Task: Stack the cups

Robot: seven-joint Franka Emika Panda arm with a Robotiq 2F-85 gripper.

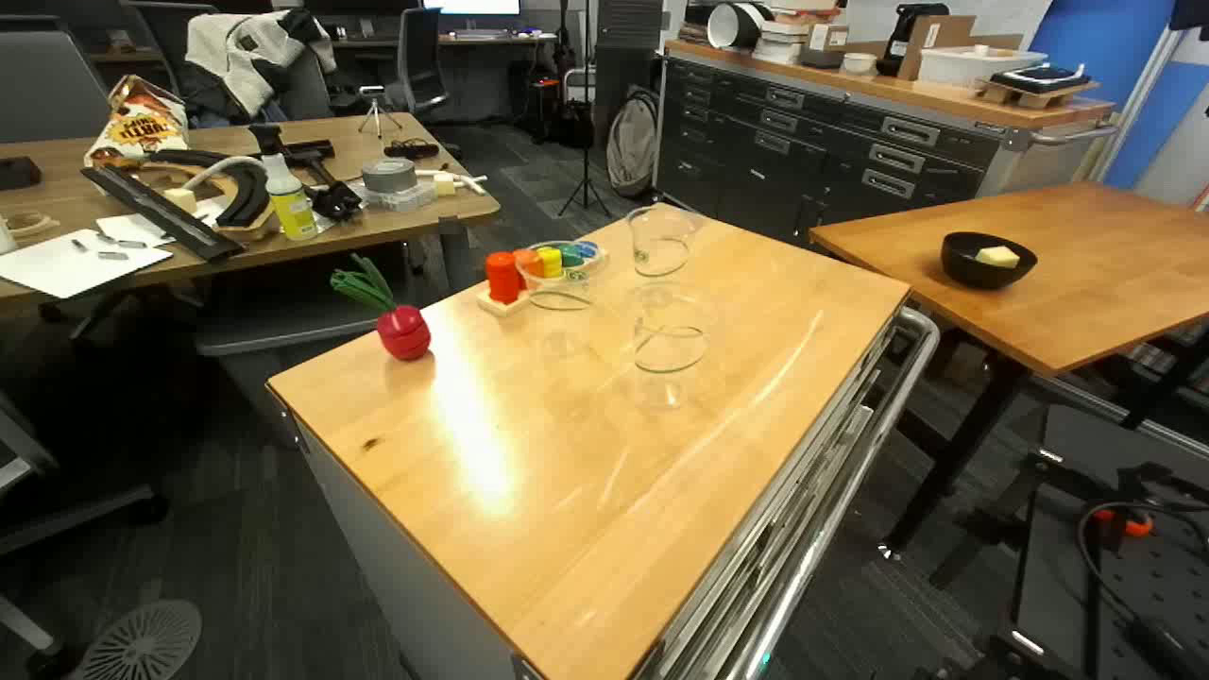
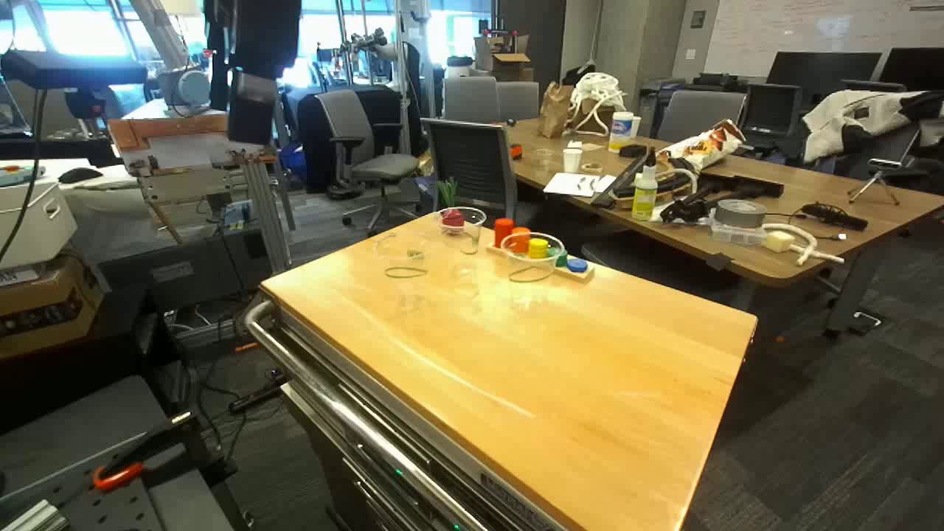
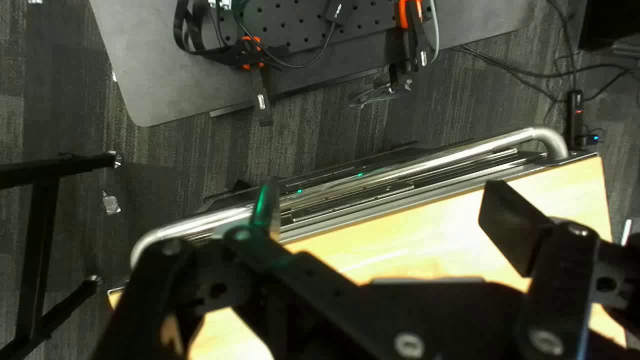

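Released and spread wide, the black fingertips [image 3: 512,227] of my Robotiq gripper [image 3: 384,215] stand well apart in the wrist view, framing the polished handrail [image 3: 400,171] of a wood-topped cart [image 3: 425,235], with a grey table [image 3: 145,80] bearing orange-and-black clamps [image 3: 259,82] beyond the rail. On the cart top, a clear cup [image 1: 559,280] and a second clear cup [image 1: 663,243] stand near a toy peg board [image 1: 503,276] of red, orange, yellow, green and blue pieces; whether either touches it, I cannot tell over the feed. A third clear cup [image 1: 672,326] stands nearer the handrail side. All three are upright and apart in both exterior views, my stacking job not yet done. Along the opposite edge of the cart sits a red toy radish [image 1: 403,331] with green leaves. On a neighbouring wooden table [image 1: 1105,241], a black bowl [image 1: 982,279] holds a pale yellow block [image 1: 996,256]. Across from the cart, in an exterior view, I see a brown table [image 2: 811,188] carrying a printed bag [image 2: 704,151], a bottle [image 2: 644,198] with a yellow-green label and a roll of grey tape [image 2: 740,212].
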